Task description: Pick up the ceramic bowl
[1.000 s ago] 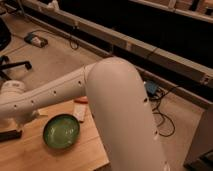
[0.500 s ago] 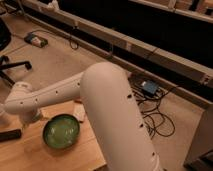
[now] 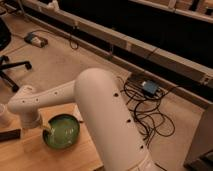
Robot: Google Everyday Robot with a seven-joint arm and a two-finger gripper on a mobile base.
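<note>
The ceramic bowl (image 3: 61, 132), green and glossy with a darker rim and a lighter centre, stands upright on the wooden table (image 3: 30, 157) in the near left part of the scene, close to the right edge of the table. The white robot arm (image 3: 107, 125) fills the near middle of the view. Its thick part rises from the lower right, and its thinner forearm (image 3: 50, 97), with a row of small dark holes, reaches to the left and bends down at the wrist above the table. The gripper (image 3: 44, 129) is below this wrist, at the left rim of the bowl, and it seems to touch or nearly touch this rim. The wrist hides most of it, but it is wide open and does not hold the bowl. At the left edge of the view a small white cup (image 3: 4, 115) stands on the table, and a dark flat object (image 3: 10, 135) lies nearer, left of the bowl and apart from it. Beyond the table is a carpet floor. A black office chair (image 3: 7, 62) stands far left. Loose black cables (image 3: 145, 107) lie on the floor at the right of the arm, beside a small blue-grey box (image 3: 149, 87). Another small device (image 3: 36, 40) lies on the floor far left, near a long low rail (image 3: 100, 35).
</note>
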